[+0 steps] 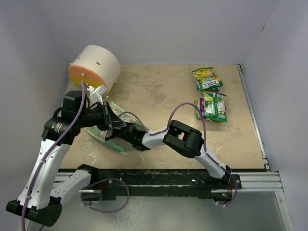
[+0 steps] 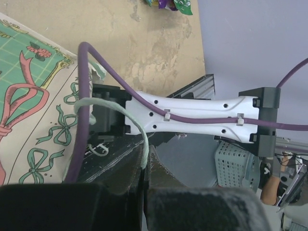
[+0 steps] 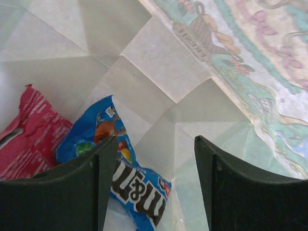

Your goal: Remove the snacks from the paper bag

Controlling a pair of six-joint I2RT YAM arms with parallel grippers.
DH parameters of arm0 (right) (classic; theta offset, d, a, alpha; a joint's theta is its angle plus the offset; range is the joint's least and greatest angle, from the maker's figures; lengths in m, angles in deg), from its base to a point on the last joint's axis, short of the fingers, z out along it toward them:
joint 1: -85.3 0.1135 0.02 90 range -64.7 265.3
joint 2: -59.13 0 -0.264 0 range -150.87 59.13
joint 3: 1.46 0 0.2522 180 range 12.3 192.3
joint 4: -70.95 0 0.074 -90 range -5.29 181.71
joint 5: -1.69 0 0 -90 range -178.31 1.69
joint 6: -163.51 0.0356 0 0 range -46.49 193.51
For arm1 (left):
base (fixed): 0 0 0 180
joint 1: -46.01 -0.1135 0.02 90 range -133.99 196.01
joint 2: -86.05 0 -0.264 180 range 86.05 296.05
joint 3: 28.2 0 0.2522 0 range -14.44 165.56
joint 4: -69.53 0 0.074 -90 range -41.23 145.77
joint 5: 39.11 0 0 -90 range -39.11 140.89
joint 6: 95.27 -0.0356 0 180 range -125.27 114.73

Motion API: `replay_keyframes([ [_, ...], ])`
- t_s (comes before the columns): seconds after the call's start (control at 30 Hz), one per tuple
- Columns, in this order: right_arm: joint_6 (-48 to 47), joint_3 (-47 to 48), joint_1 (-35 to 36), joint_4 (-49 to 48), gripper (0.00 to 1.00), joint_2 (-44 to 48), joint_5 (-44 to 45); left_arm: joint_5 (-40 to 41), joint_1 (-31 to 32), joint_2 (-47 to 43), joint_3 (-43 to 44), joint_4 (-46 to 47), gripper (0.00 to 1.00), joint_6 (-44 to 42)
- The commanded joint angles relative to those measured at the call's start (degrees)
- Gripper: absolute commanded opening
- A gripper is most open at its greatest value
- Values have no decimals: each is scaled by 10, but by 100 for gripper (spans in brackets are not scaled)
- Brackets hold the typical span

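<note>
1. Left claw is clenched on the paper bag's string handle.
2. Right claw is released, jaws apart, inside the bag beside a blue packet and a red packet.
3. Other snacks lie on the worktop, well right of the bag.

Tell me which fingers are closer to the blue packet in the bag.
Right. The right fingers are inside the paper bag, at the blue packet; the left fingers pinch its string handle outside.

Soft, diffuse light is filling the scene evenly, leaving only faint shadows on the table (wrist views' near edges are blurring).
</note>
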State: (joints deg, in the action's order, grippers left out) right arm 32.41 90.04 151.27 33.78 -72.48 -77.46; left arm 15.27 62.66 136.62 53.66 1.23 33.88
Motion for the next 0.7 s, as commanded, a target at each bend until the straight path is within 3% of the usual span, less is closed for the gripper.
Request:
replay_keyframes([
  [0.0,-15,53,-9,36,67,-29,2,-51,3,-5,10,33,0,-18],
  [0.2,-43,42,-10,44,68,-34,-67,-42,4,0,7,23,0,-25],
  [0.37,-31,110,-16,94,65,-68,-22,-42,3,0,4,26,0,-23],
  [0.53,-30,132,-24,126,48,-76,1,-15,4,-12,3,4,0,-18],
  [0.67,-31,119,-28,117,23,-59,2,25,4,-31,-9,-15,0,-5],
])
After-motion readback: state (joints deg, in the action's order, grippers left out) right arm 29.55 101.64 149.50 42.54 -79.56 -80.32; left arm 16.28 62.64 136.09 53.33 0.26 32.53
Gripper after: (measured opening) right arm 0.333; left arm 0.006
